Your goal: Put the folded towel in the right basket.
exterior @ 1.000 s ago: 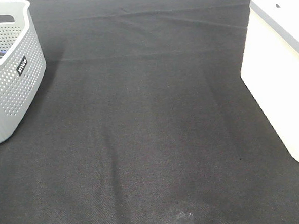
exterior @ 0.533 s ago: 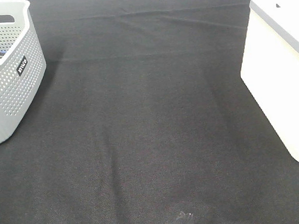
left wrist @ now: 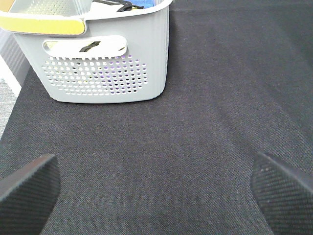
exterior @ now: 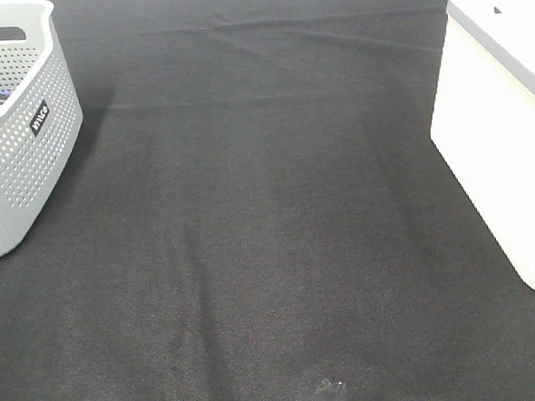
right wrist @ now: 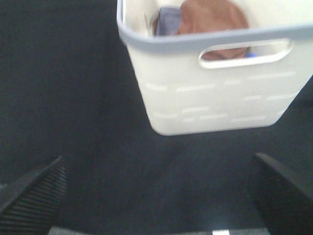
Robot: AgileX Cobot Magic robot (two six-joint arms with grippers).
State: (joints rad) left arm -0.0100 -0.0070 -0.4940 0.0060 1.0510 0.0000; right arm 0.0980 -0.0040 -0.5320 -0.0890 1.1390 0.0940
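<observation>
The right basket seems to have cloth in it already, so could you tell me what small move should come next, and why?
Probably keep both arms back and confirm completion. The right wrist view shows brownish cloth inside the white basket, the right gripper and left gripper both open and empty, and no towel on the black table.

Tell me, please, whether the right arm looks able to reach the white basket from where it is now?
Probably yes: in the right wrist view the white basket sits straight ahead of the open right gripper, with only bare black cloth between them.

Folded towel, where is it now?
In the right wrist view a brownish folded towel lies inside the white plastic basket, beside a bluish cloth, on the table's right.
</observation>
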